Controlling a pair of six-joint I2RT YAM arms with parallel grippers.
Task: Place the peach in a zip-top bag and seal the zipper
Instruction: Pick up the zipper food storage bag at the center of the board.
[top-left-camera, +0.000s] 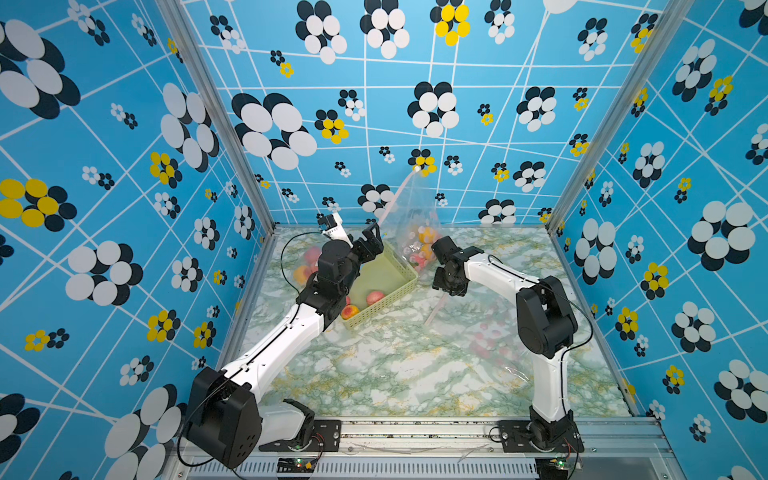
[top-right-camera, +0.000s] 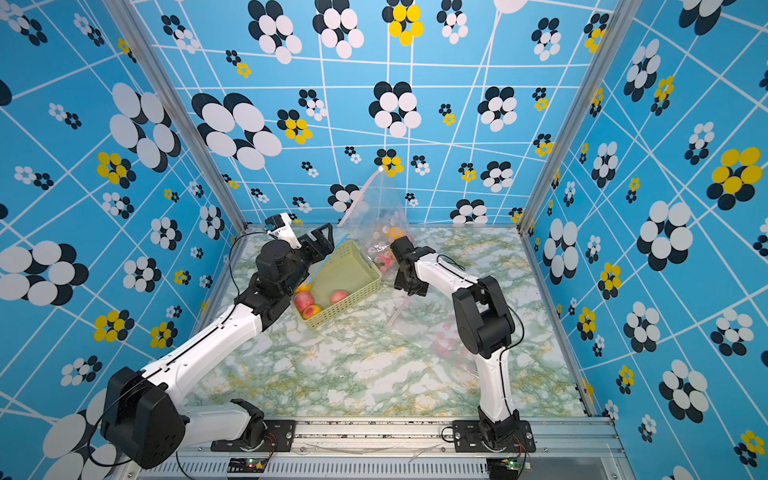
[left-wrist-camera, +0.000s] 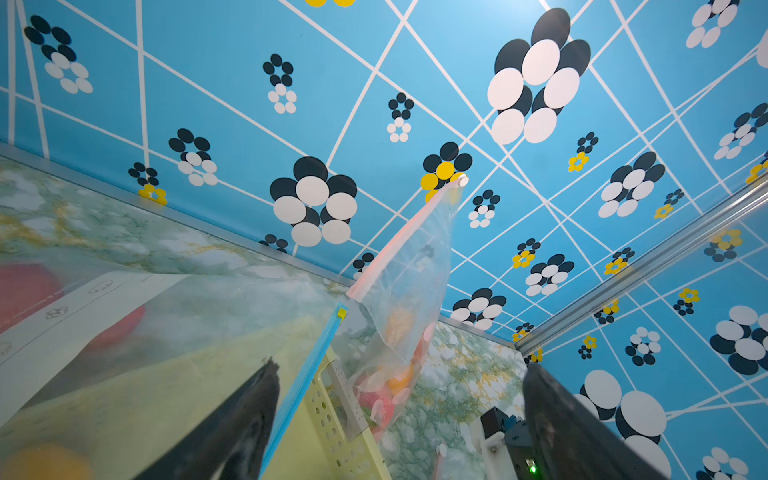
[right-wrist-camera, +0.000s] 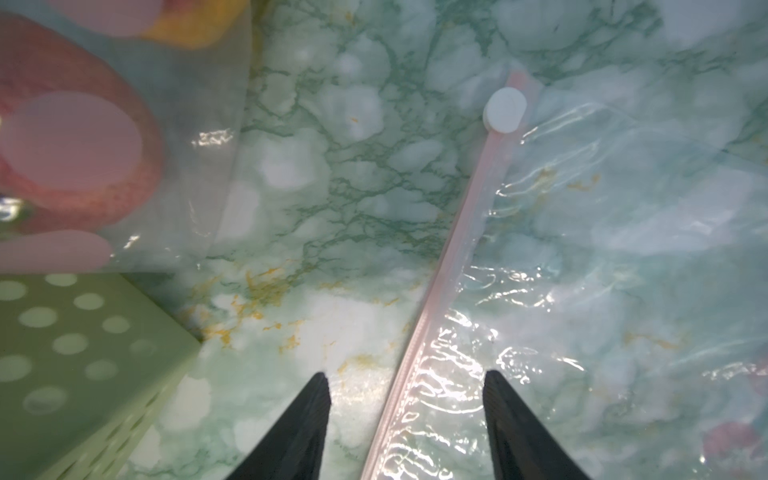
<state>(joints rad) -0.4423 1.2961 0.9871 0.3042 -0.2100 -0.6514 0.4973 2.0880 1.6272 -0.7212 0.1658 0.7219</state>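
- The flat bag (right-wrist-camera: 602, 249) lies limp on the table, with its pink zipper strip (right-wrist-camera: 457, 257) running between the fingers of the right gripper (right-wrist-camera: 406, 373). Those fingers stand apart and grasp nothing. The thin, shiny film could slide or crumple under a pinch, so only one layer might lift. I cannot tell whether the mouth is open.
- The basket (top-left-camera: 386, 274) sits just beside the right fingers and under the left ones. A sweeping arm could nudge it and roll the fruit.
- The blue-zipper bag (left-wrist-camera: 166, 332) already holds fruit, and its edge runs just beside one finger of the left gripper (left-wrist-camera: 401, 366). That gripper's fingers are spread wide and empty. A careless close could catch this film instead of fruit.
- The leaning bag (left-wrist-camera: 407, 299) is propped against the back wall, beyond both sets of fingers. A bump could topple it.
- The peach (top-left-camera: 375, 297) lies loose in the basket, back from the left fingertips and well apart from the flat bag. It is round and smooth, so it may squirt out of a shallow grip.
- The slider (right-wrist-camera: 505, 110) sits at the end of the strip nearest to the right fingers. It is small and easy to miss.
- The walls (top-left-camera: 415, 104) are blue with a busy flower print and close in on three sides.
- The table (top-left-camera: 395, 374) has a glossy green marble print, and glare on it could hide clear film.
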